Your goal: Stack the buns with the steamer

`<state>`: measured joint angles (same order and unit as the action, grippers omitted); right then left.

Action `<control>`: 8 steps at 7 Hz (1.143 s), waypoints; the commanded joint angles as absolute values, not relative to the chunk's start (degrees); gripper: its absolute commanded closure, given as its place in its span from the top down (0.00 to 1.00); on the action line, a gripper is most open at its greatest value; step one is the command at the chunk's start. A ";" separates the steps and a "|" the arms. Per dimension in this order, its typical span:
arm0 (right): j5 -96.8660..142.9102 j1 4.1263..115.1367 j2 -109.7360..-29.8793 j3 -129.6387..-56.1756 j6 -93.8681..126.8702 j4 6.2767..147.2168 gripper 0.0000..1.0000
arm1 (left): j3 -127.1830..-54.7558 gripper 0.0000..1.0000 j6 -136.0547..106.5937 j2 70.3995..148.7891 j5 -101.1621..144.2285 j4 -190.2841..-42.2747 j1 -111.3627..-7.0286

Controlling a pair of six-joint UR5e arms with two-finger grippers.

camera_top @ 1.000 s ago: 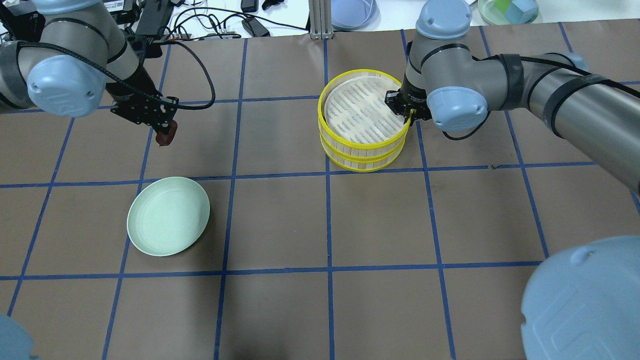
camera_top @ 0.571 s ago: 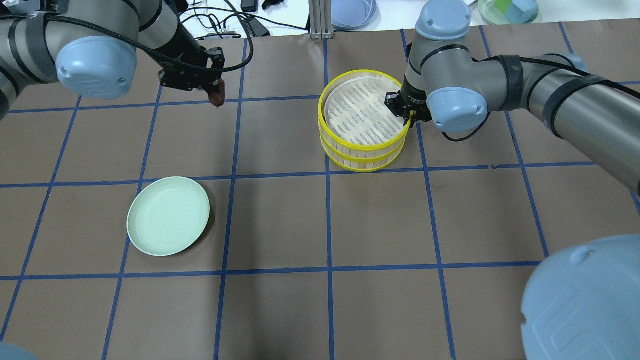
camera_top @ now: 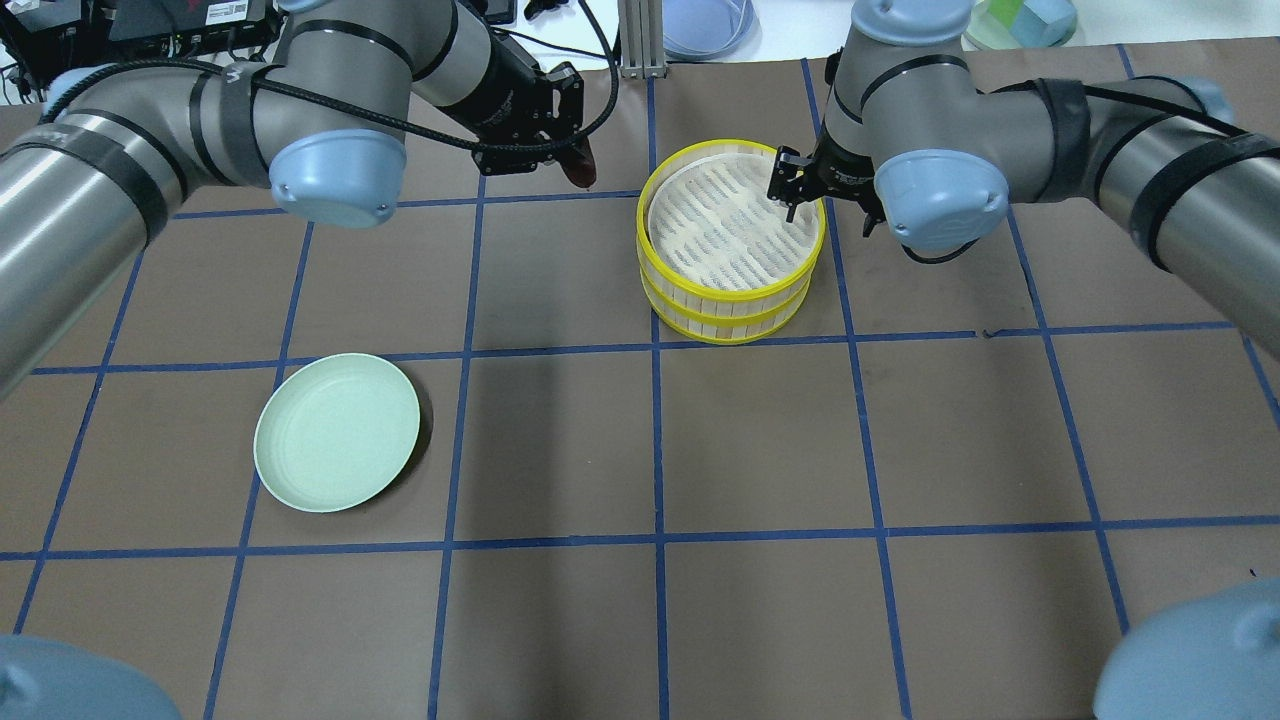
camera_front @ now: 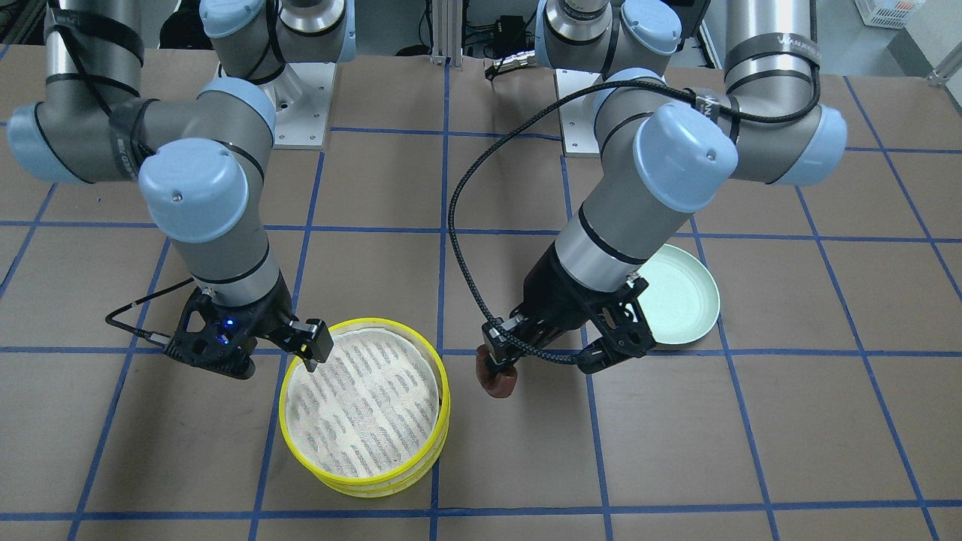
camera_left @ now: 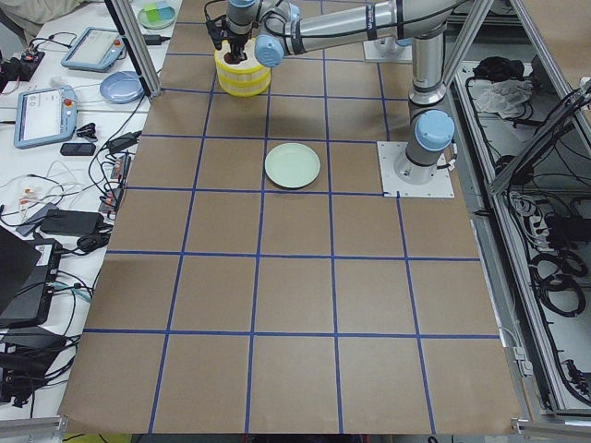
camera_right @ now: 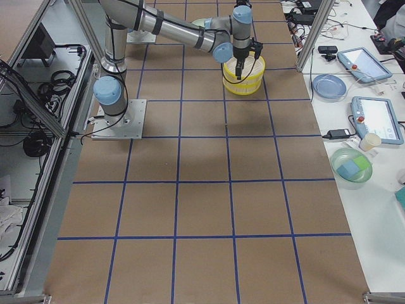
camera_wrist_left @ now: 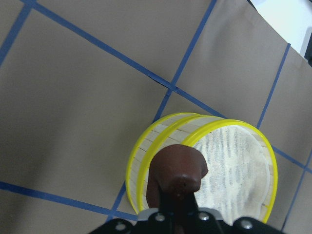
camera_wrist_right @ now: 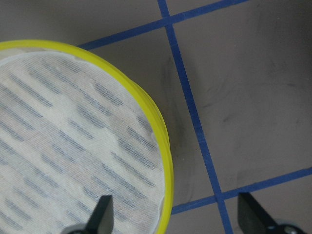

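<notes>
Just beside the stacked steamer (camera_top: 727, 300), opposite the right gripper (camera_top: 797, 196) spread apart astride its top rim, the left gripper (camera_top: 577, 165) hangs clamped on the reddish-brown bun (camera_wrist_left: 178, 170), which looks light, soft and squashable, best pinched gently across its middle.

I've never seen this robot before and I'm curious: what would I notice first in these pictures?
The bright yellow steamer jumps out first: two trays stacked, with the right end effector open astride the rim. Next, the dark brown bun pinched in the left end effector, just beside the steamer. A pale green plate lies alone nearer the robot.
</notes>
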<state>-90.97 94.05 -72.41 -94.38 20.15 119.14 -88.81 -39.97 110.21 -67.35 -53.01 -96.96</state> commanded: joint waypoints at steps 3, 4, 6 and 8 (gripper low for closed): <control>-91.05 94.22 -87.16 -93.26 12.48 101.47 1.00 | -89.74 0.00 -57.08 115.92 -64.69 -42.13 -101.95; -91.14 94.22 -87.97 -91.60 12.13 96.38 1.00 | -89.82 0.16 -60.09 116.80 -65.30 -39.32 -102.74; -93.49 94.04 -88.59 -87.29 6.01 92.82 1.00 | -90.52 1.00 -64.41 117.33 -65.30 -37.62 -103.27; -93.96 94.04 -88.07 -84.73 4.93 91.41 1.00 | -90.79 1.00 -63.99 116.90 -65.13 -37.53 -103.27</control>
<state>-93.55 94.07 -88.30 -86.20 6.11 92.28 -90.64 -63.89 117.11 -65.22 -37.66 -103.24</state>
